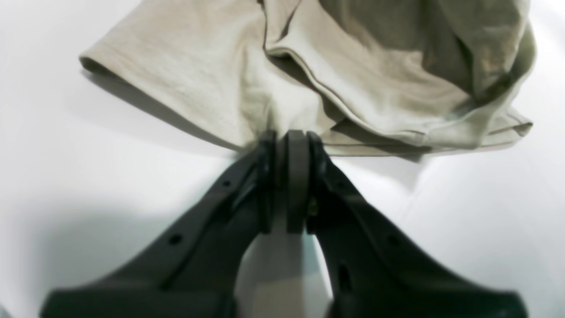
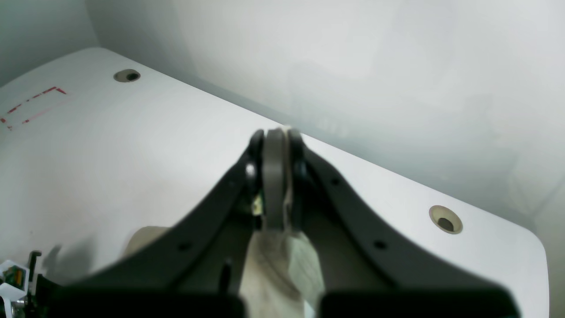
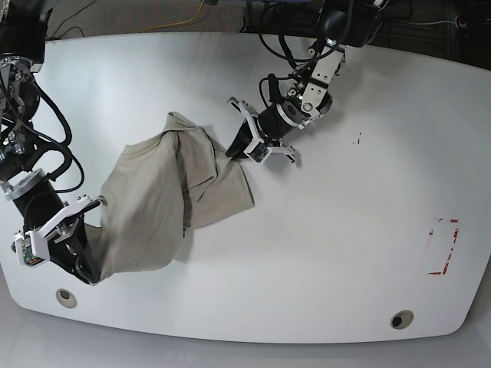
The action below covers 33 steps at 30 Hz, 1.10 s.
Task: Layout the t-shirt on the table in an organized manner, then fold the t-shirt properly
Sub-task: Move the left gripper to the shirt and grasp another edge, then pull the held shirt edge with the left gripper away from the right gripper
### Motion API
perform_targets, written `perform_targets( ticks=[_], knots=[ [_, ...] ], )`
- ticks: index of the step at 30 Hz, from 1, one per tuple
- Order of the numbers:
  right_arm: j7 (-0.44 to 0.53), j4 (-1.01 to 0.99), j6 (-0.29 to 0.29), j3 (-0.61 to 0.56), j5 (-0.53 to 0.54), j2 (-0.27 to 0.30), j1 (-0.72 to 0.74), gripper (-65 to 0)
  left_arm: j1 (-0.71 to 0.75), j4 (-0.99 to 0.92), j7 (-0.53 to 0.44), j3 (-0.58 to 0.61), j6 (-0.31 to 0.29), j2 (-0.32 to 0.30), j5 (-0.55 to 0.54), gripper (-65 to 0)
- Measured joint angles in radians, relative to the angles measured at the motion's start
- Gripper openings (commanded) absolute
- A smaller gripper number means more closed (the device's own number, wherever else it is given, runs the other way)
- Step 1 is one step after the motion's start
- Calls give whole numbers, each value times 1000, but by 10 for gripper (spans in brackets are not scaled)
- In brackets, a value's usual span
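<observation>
Khaki t-shirt bunched on table, long axis between grippers. Left gripper pinching edge, cloth ahead. Right gripper clamped on opposite end, cloth trailing behind.

Bright, even light falls from overhead, and the glossy white surface throws back soft glare, washing out toward the corners in both wrist views. Shadows are faint and grey, lying close under the t-shirt. The wrist views are soft; the near dark fingers blur at the bottom edge. The base view bows at its edges.
</observation>
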Motion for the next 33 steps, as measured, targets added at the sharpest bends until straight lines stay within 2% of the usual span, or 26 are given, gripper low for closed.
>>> perform_targets(
  ticks=[8,20,30,33],
  knots=[
    [0,0,0,0,0,0,0,-650,24,74,29,-28,-7,-2,7,-650],
    [0,0,-2,9,0,-1,0,-650,51,291,26,-158,-8,-2,6,-650],
    [1,0,-5,18,0,-14,0,-650,52,457,45,-198,-4,-88,12,-650],
    [0,0,-2,24,0,-14,0,-650,51,518,34,-209,-19,-110,11,-650]
  ],
)
